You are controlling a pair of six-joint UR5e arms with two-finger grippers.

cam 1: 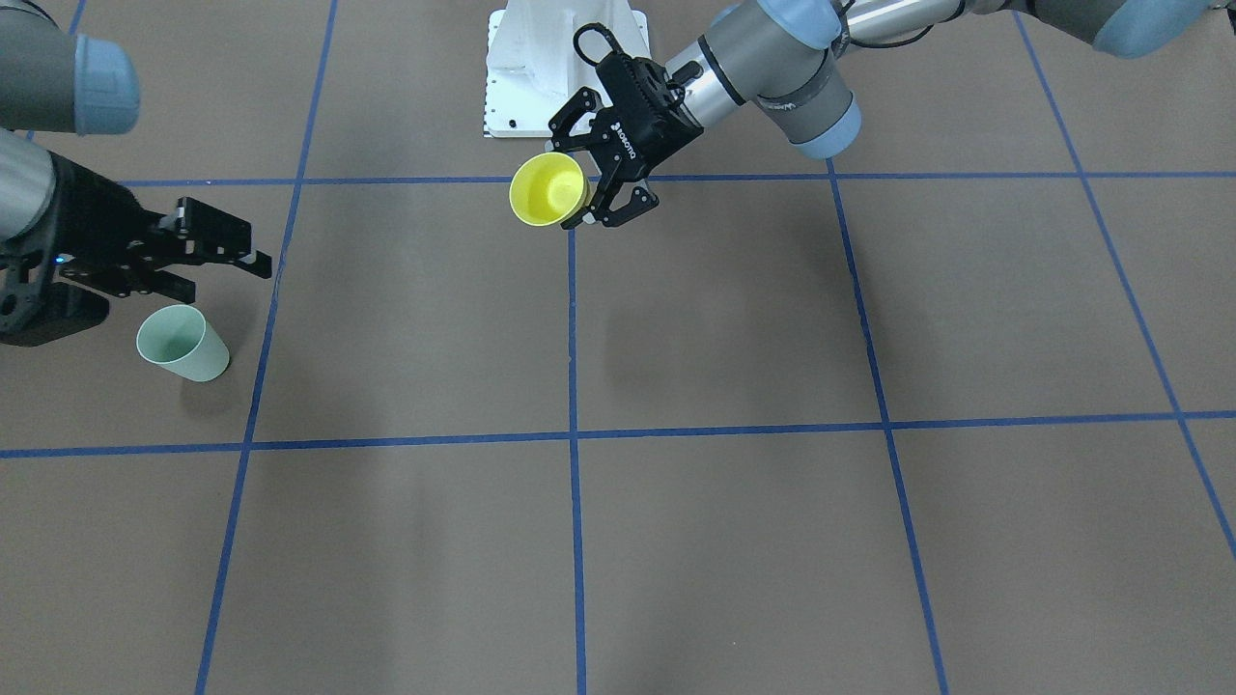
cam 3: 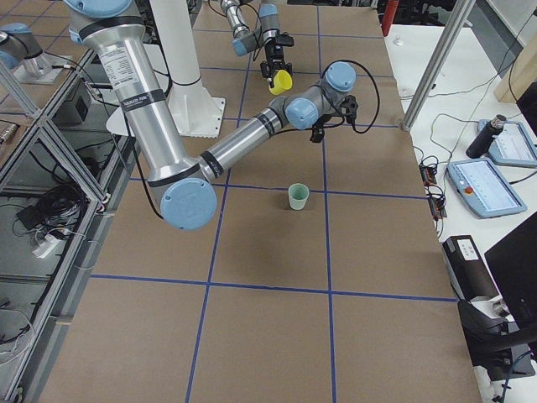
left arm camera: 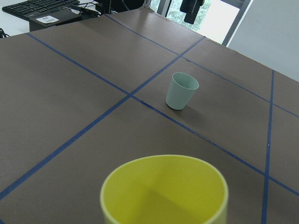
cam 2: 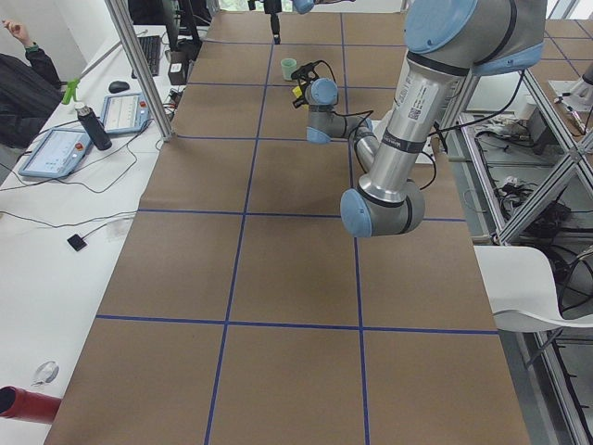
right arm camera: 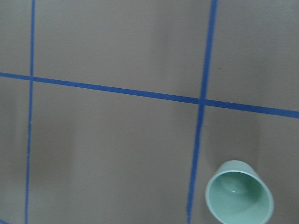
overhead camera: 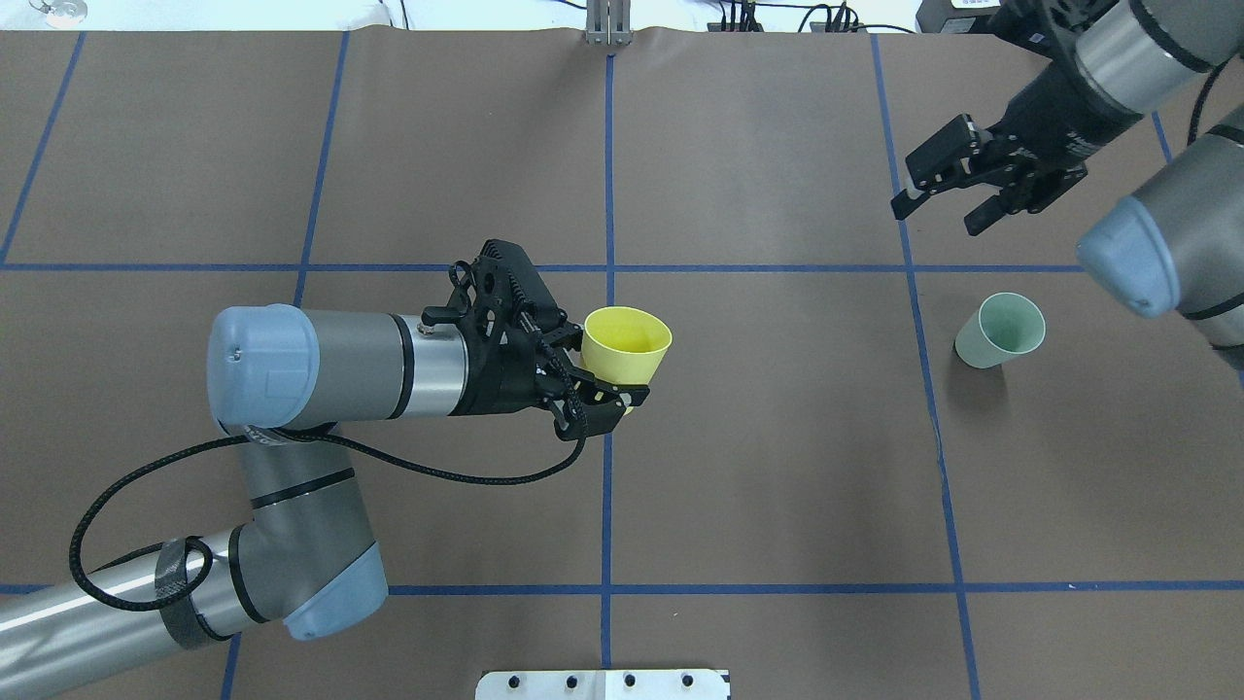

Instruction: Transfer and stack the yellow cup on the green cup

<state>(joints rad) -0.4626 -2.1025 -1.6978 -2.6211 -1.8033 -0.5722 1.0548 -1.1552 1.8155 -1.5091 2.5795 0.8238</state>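
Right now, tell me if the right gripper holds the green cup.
No, the right gripper hangs open, clear of the green cup and not touching it.

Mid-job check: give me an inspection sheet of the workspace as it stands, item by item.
Surface: brown paper table with a blue tape grid.
Job's things: yellow cup held off the table near the centre, mouth upward; green cup upright on the table on the robot's right side, empty.
Clutter: nothing seen.
Grippers: left gripper shut on the yellow cup; right gripper open, empty, hovering beyond the green cup.
Cables: black cable hangs in a loose loop, clear of both cups.
Surroundings: side bench with tablets and a bottle; a person's sleeve.
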